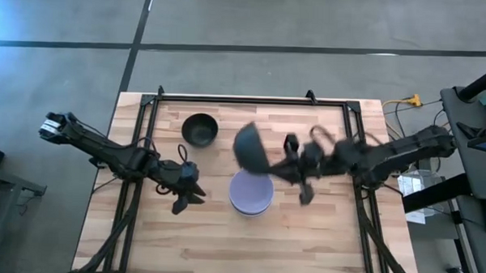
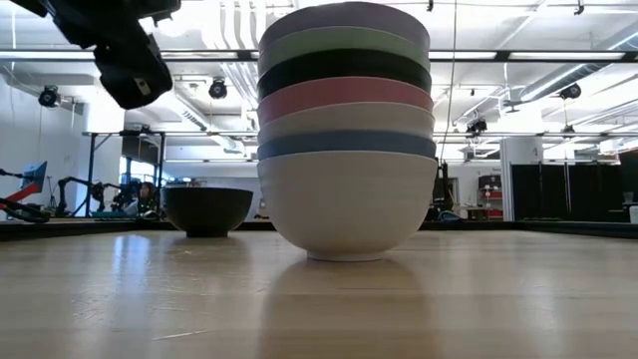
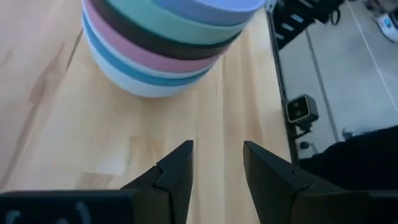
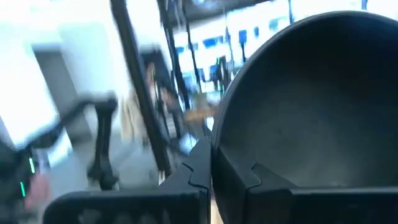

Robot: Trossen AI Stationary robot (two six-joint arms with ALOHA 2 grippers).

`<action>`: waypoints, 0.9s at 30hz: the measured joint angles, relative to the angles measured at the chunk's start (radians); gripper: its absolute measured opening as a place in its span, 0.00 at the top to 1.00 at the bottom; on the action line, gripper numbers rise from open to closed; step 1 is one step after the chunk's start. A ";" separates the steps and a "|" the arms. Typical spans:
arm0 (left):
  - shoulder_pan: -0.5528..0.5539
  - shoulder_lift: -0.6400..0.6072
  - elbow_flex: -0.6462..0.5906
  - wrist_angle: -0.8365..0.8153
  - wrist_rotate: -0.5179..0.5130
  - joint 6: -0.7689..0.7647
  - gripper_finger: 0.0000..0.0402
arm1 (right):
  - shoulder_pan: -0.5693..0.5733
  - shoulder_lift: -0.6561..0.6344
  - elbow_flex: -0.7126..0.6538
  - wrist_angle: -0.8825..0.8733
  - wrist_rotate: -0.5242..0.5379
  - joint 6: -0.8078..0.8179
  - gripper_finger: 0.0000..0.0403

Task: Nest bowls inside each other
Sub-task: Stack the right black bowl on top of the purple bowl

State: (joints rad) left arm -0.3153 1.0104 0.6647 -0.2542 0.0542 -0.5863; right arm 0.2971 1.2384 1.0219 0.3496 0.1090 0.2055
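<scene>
The left gripper point(image 1: 184, 198) waits well above the table with its two fingers point(image 3: 177, 168) parted and nothing between them. The stack of nested bowls point(image 3: 163, 43) sits on the wooden table point(image 1: 320, 244) out ahead of those fingertips, well apart from them. From the low view the stack point(image 2: 345, 130) shows a white bowl at the bottom, then blue, another pale one, pink, black, green and lavender on top. One black bowl point(image 1: 199, 129) stands alone on the table, off past the stack. The right gripper point(image 1: 268, 163) is up in the air with its fingers pinched tight on the rim of another black bowl point(image 1: 250, 147); the rim point(image 4: 217, 162) sits right between the fingertips. That bowl is tipped on its side and looks blurry, so how much it leans is hard to tell. This looks like the carrying step. Next the bowl likely needs to be turned level, lined up over the lavender top, and lowered before the fingers let go.
</scene>
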 joint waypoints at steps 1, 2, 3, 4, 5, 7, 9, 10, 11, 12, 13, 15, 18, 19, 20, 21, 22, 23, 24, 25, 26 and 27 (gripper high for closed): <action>0.000 -0.004 0.000 -0.003 0.001 0.022 0.69 | 0.030 0.034 0.027 -0.036 0.028 -0.017 0.98; 0.000 -0.011 0.000 -0.015 0.002 0.044 0.69 | 0.058 0.072 0.069 -0.088 0.056 -0.023 0.98; 0.000 -0.016 -0.001 -0.036 0.003 0.062 0.69 | 0.083 0.115 0.119 -0.155 0.083 -0.017 0.98; 0.000 -0.020 -0.002 -0.045 0.005 0.072 0.69 | 0.102 0.159 0.179 -0.231 0.106 -0.006 0.98; 0.000 -0.026 -0.002 -0.050 0.006 0.078 0.69 | 0.117 0.203 0.246 -0.302 0.124 0.001 0.98; -0.001 -0.038 -0.003 -0.092 0.010 0.094 0.69 | 0.137 0.294 0.392 -0.429 0.155 -0.031 0.98; -0.001 -0.050 -0.003 -0.131 0.023 0.103 0.69 | 0.158 0.381 0.543 -0.580 0.194 -0.117 0.98; -0.003 -0.058 -0.004 -0.165 0.030 0.104 0.69 | 0.164 0.426 0.620 -0.660 0.218 -0.153 0.98; -0.003 -0.066 -0.004 -0.198 0.040 0.103 0.69 | 0.169 0.469 0.700 -0.747 0.244 -0.175 0.98; -0.003 -0.075 -0.004 -0.229 0.048 0.100 0.69 | 0.175 0.505 0.776 -0.853 0.268 -0.180 0.98; -0.007 -0.085 -0.004 -0.262 0.055 0.098 0.69 | 0.178 0.544 0.853 -0.965 0.281 -0.180 0.98; -0.021 -0.109 -0.005 -0.334 0.060 0.095 0.69 | 0.181 0.611 1.000 -1.155 0.285 -0.170 0.98; -0.050 -0.146 -0.010 -0.390 0.061 0.095 0.69 | 0.185 0.706 1.193 -1.433 0.289 -0.114 0.98; -0.059 -0.158 -0.015 -0.406 0.060 0.094 0.69 | 0.187 0.734 1.248 -1.502 0.289 -0.096 0.98; -0.068 -0.170 -0.019 -0.409 0.061 0.094 0.69 | 0.189 0.763 1.300 -1.571 0.287 -0.080 0.98; -0.076 -0.184 -0.022 -0.408 0.060 0.094 0.69 | 0.189 0.785 1.336 -1.614 0.288 -0.070 0.98; -0.084 -0.195 -0.028 -0.411 0.060 0.094 0.69 | 0.190 0.788 1.330 -1.605 0.287 -0.065 0.98; -0.091 -0.205 -0.033 -0.417 0.060 0.094 0.69 | 0.191 0.771 1.301 -1.575 0.279 -0.049 0.98; -0.097 -0.214 -0.035 -0.422 0.059 0.095 0.69 | 0.191 0.762 1.280 -1.567 0.275 -0.031 0.98; -0.102 -0.222 -0.037 -0.431 0.058 0.095 0.69 | 0.190 0.761 1.266 -1.562 0.274 -0.013 0.98; -0.106 -0.227 -0.037 -0.439 0.056 0.095 0.69 | 0.189 0.761 1.261 -1.552 0.273 -0.001 0.98; -0.109 -0.234 -0.038 -0.448 0.052 0.095 0.69 | 0.190 0.761 1.259 -1.554 0.272 0.005 0.98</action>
State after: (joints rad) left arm -0.4239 0.7764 0.6267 -0.7027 0.1066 -0.4911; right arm 0.4874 1.9996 2.2810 -1.2049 0.3809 0.2105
